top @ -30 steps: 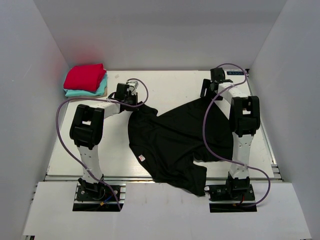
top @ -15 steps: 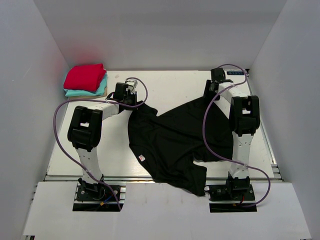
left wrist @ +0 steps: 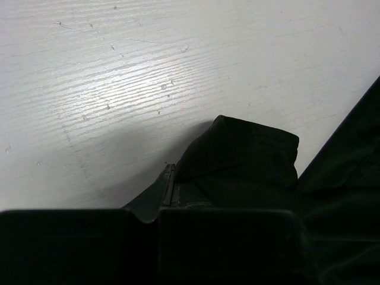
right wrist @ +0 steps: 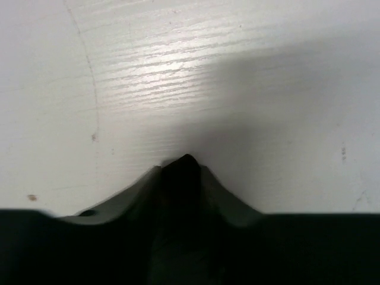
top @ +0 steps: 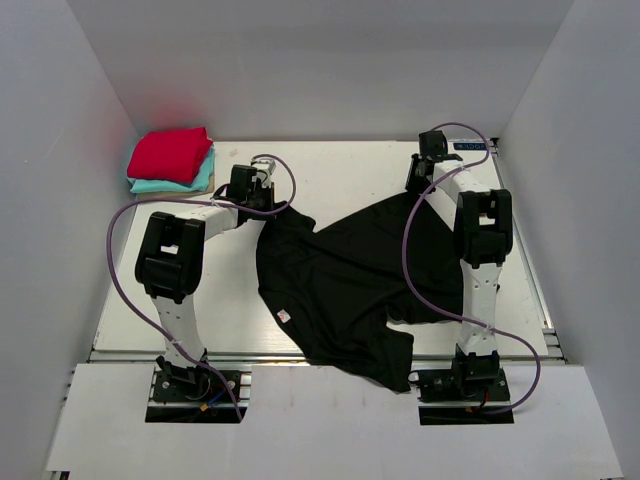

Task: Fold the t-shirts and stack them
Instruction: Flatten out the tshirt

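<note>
A large black t-shirt point(top: 350, 275) lies crumpled across the middle of the white table point(top: 340, 165). My left gripper point(top: 262, 198) is shut on its far left corner; in the left wrist view point(left wrist: 196, 190) a bunched black fold point(left wrist: 243, 157) juts out past the dark fingers. My right gripper point(top: 421, 180) is at the shirt's far right corner. In the right wrist view point(right wrist: 183, 178) both fingers point(right wrist: 138, 185) press a peak of black cloth point(right wrist: 184, 169) between them. A folded red t-shirt point(top: 170, 153) lies on a teal one point(top: 195, 181) at the far left.
White walls enclose the table on the left point(top: 60, 200), back and right. The folded stack sits in the far left corner, close to the left arm's elbow point(top: 175, 250). Purple cables point(top: 410, 260) loop over the black shirt by the right arm.
The right gripper's jaws have come together on the shirt's far right corner and shifted slightly toward the back wall. The left gripper stays shut on its corner, barely moved.
</note>
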Controlling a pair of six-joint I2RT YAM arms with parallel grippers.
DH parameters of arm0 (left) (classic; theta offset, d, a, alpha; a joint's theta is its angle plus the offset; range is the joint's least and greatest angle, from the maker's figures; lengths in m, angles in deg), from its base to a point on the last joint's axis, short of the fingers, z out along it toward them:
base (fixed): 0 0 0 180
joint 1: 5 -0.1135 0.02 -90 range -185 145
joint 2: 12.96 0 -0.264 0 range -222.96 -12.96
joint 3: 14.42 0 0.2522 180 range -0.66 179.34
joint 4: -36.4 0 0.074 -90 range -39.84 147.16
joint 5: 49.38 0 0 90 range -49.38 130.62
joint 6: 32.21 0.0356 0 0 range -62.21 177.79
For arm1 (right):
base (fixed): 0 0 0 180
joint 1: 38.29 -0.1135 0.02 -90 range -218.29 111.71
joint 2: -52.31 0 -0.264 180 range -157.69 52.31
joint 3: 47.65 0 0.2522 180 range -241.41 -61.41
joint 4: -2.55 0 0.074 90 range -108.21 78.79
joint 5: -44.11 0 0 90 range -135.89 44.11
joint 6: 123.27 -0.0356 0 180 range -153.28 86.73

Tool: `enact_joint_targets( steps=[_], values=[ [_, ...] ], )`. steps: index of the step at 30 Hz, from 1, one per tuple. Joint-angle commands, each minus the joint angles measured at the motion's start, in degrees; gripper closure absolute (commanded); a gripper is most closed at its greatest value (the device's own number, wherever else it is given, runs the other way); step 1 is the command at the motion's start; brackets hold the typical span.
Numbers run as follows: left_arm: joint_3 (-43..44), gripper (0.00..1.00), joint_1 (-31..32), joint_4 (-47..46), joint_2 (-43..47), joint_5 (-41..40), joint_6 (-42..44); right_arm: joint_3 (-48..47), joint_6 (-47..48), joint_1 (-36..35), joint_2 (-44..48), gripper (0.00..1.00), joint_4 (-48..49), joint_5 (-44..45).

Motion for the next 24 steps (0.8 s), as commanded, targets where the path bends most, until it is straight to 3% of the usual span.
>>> enact_joint_targets(
  steps=[1, 3, 4, 13, 24],
  values=[
    [-0.1, 1.00, -0.1, -1.5, 4.3, 1.0, 0.6, -1.0, -1.9, -0.8, -1.9, 0.70, -3.7, 0.7],
    [-0.1, 1.00, -0.1, -1.5, 4.8, 1.0, 0.6, -0.3, -2.3, -1.1, -1.9, 0.94, -4.3, 1.6],
    [-0.1, 1.00, -0.1, -1.5, 4.8, 1.0, 0.6, -0.3, -2.6, -1.0, -1.9, 1.00, -4.4, 1.9],
    [0.9, 1.00, -0.1, -0.9, 9.1, 0.4, 1.1, 8.1, -0.3, -1.8, 12.4, 1.00, 3.7, 6.1],
    [-0.2, 1.00, -0.1, -0.3, 29.8, 0.6, 4.2, 29.1, 3.5, -1.3, 51.2, 1.00, 24.1, 11.3]
  ],
)
